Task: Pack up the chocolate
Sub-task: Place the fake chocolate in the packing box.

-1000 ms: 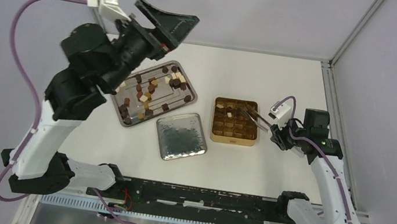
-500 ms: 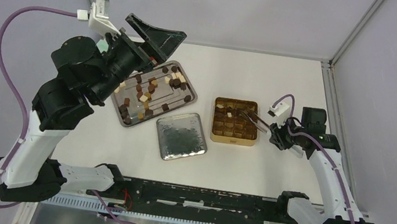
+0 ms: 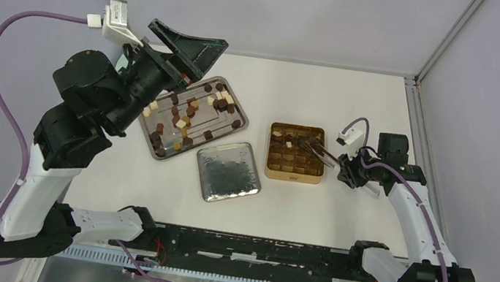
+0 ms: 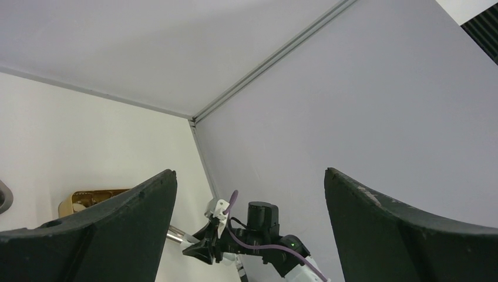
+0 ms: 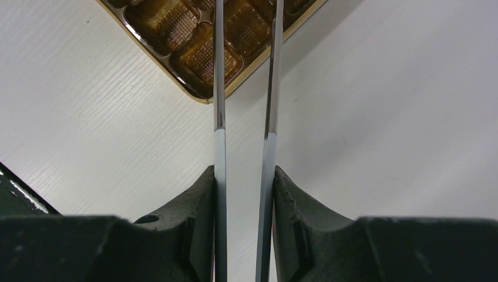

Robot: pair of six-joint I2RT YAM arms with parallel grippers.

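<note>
The chocolate [image 3: 190, 112], several small dark, brown and cream cubes, lies on a steel tray [image 3: 154, 147] at the left. A gold tin [image 3: 292, 175] of moulded cells stands mid-table, with a cream piece [image 3: 289, 144] inside. My right gripper [image 3: 345, 170] [image 5: 244, 176] is shut on metal tweezers [image 3: 320, 149] [image 5: 218, 88]. Their arms reach over the tin's near corner [image 5: 199, 56], and the tips run out of the wrist view. My left gripper [image 3: 188, 45] [image 4: 249, 173] hangs high above the tray's far left end, open wide and empty.
A dimpled silver lid [image 3: 228, 171] lies between the tray and the tin. Grey walls close the table at the back and right. The left wrist view faces the right arm [image 4: 258, 235] and the tin's edge [image 4: 88, 197].
The left arm has swung left and toward the front, carrying its open gripper with it. The right gripper with the tweezers has shifted only slightly by the tin.
</note>
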